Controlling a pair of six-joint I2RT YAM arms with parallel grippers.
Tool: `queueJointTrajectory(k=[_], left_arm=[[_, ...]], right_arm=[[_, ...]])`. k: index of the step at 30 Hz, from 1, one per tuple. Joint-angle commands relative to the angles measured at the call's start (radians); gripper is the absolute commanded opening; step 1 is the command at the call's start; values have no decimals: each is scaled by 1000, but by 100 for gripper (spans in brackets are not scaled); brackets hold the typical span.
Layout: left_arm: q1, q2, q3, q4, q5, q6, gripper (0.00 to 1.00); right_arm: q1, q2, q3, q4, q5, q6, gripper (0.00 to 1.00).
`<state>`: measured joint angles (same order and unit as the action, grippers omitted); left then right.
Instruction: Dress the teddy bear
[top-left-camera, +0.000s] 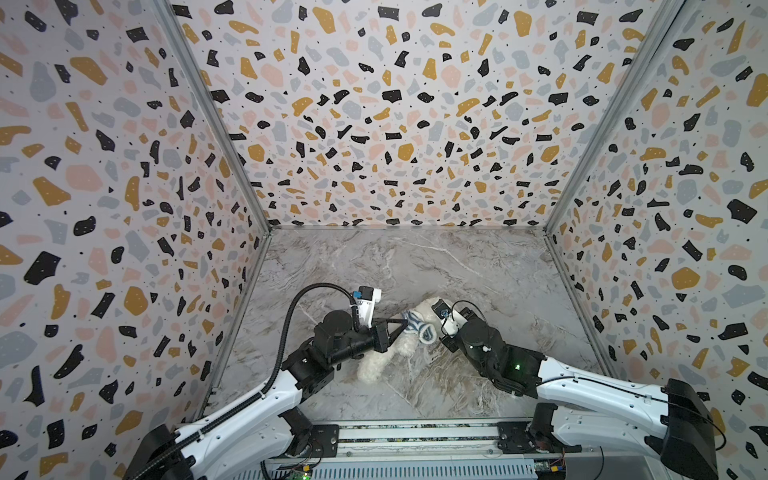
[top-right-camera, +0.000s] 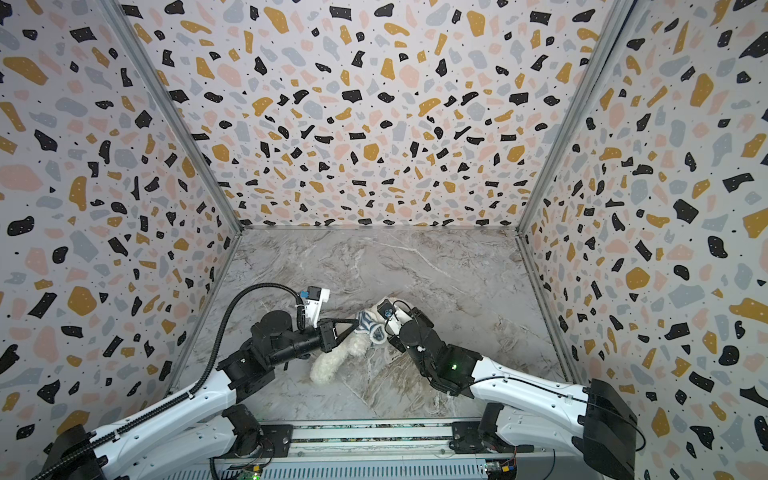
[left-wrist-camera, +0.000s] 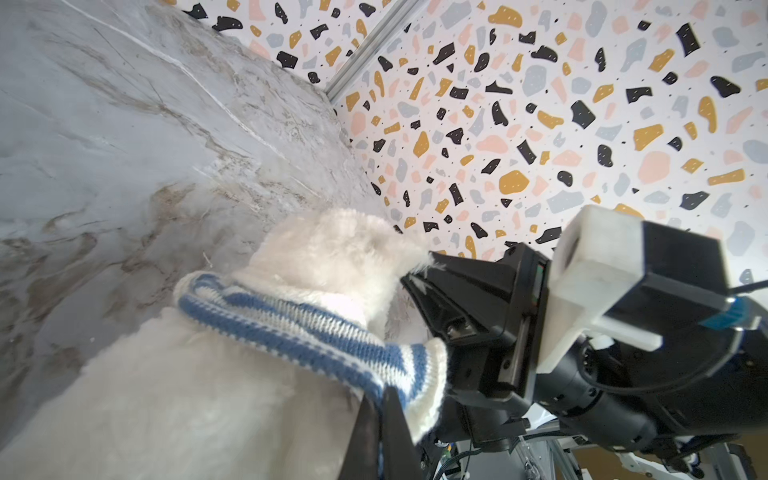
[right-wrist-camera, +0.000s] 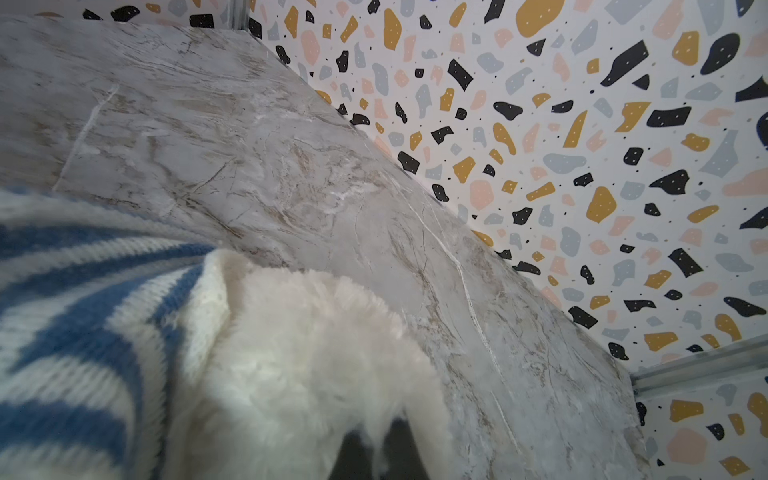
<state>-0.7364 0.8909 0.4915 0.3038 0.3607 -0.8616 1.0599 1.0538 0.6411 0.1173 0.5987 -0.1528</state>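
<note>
The teddy bear (top-left-camera: 399, 347) is held up above the marble table (top-left-camera: 415, 266), the left gripper (left-wrist-camera: 380, 399) pinched shut on the hem of the striped shirt (left-wrist-camera: 291, 332) to stretch it over the body, while the right gripper (right-wrist-camera: 376, 446), closed on what looks like fur, anchors the toy.

Both my arms are stretched in toward the middle, wrists nearly meeting. My left gripper (top-left-camera: 403, 322) is pinched tight, pointing across at the right gripper (left-wrist-camera: 415, 280), which is clamped tight too.
</note>
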Motion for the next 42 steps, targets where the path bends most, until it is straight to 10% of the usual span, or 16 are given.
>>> queueJointTrajectory(k=[1, 15, 25, 35, 42], left_arm=[[-8, -5, 48, 134, 50, -43, 0], [-32, -122, 21, -80, 14, 23, 0], [-30, 140, 175, 0, -160, 94, 0], [-31, 49, 186, -239, -294, 184, 31], [-49, 31, 119, -142, -230, 105, 18]], right_arm=[[-35, -15, 47, -54, 51, 97, 0], [-102, 0, 99, -158, 5, 182, 0], [-102, 34, 200, -254, -73, 296, 0], [-196, 33, 184, -255, -307, 357, 0], [-195, 12, 120, -170, -347, 312, 0]])
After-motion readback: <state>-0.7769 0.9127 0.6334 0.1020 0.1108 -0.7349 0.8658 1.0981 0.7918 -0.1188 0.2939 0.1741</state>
